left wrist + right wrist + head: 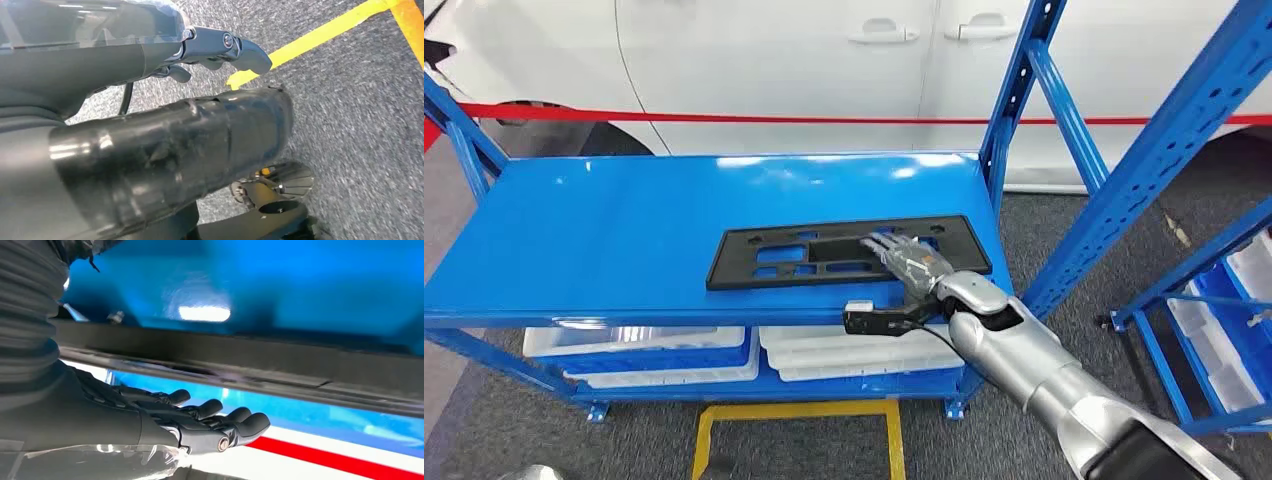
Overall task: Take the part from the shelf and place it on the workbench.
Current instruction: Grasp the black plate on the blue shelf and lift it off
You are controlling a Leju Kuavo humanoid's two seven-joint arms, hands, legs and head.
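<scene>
The task is at its early stage: the flat black plastic part with rectangular cut-outs (849, 255) lies on the glossy blue metal shelf (604, 240), toward its right front, and nothing has been lifted yet. Grasping, lifting, carrying it away and setting it down on the workbench surface are all left to do, as I judge it

The right robot hand (904, 260) reaches in from the lower right on its silver arm and lies over the right portion of the part, fingers extended roughly flat and spread above or on its top face; I cannot tell whether they touch. In the right wrist view the dark fingers (210, 412) stretch straight out, close beside the part's long dark edge (280, 365), curled round nothing, so the hand is released and empty

The left robot hand (220, 47) hangs over grey carpet with yellow floor tape (310, 37); its fingers appear loosely bent with nothing in them, though whether clenched or slack I cannot tell
</scene>
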